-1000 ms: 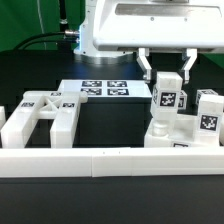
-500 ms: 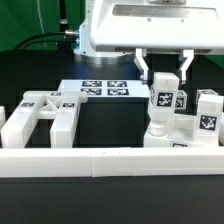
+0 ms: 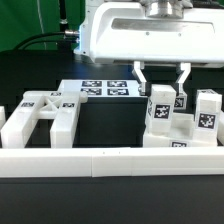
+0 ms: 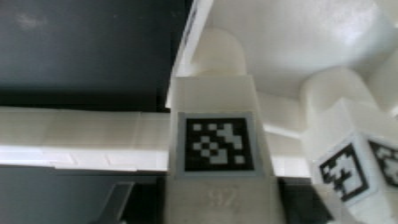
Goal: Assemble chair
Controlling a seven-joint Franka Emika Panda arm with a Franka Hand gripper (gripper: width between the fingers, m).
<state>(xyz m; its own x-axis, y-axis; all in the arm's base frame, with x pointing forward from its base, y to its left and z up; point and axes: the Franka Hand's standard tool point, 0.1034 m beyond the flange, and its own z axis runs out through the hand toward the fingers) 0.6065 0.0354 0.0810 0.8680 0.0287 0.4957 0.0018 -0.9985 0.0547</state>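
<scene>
My gripper (image 3: 161,98) is shut on a white chair post (image 3: 160,108) with a black-and-white tag, held upright between both fingers (image 3: 140,78). The post stands on a low white chair block (image 3: 162,137) at the exterior view's right. A second tagged post (image 3: 208,110) stands right beside it. In the wrist view the held post (image 4: 217,145) fills the centre, running down from the gripper (image 4: 217,205), with the second tagged post (image 4: 356,160) beside it. A large slotted chair piece (image 3: 40,115) lies at the exterior view's left.
A long low white rail (image 3: 110,165) runs across the front of the table. The marker board (image 3: 105,90) lies flat at the back centre. The rail (image 4: 89,135) also crosses the wrist view beyond the held post.
The gripper has shifted a little toward the exterior view's left and downward with the post still in its grip. The low block and the second post have shifted slightly left.
</scene>
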